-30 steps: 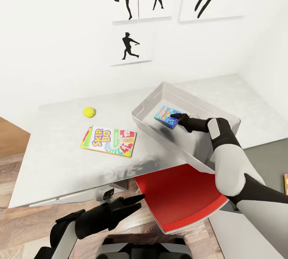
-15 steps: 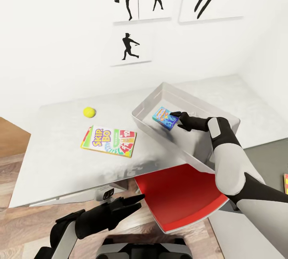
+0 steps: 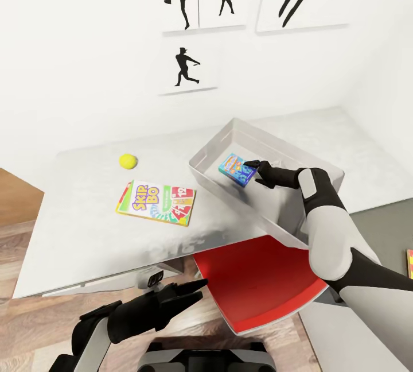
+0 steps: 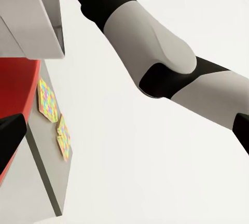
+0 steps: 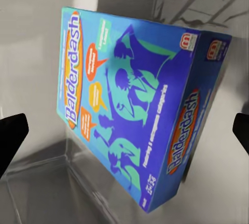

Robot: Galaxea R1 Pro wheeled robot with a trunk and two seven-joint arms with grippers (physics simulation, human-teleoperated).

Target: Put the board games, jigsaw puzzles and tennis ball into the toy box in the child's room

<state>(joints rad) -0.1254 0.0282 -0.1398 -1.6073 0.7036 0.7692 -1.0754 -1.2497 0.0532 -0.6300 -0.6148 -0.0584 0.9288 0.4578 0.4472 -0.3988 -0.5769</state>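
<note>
The right gripper (image 3: 256,169), fingers spread wide, is releasing the blue game box (image 3: 236,169) just ahead inside the bin (image 3: 213,152), so it seems due to be pulling back next.

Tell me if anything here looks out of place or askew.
The blue board game sits turned at an angle in the toy box, though flat, right gripper at its edge. The toy box overhangs the table edge.

The right arm reaches forward with its elbow bent, white forearm sloping up to the black wrist. The right hand (image 3: 252,166) points ahead with its fingers spread apart. The left arm is drawn in low, and the left hand (image 3: 192,290) points forward with fingers spread wide.
</note>
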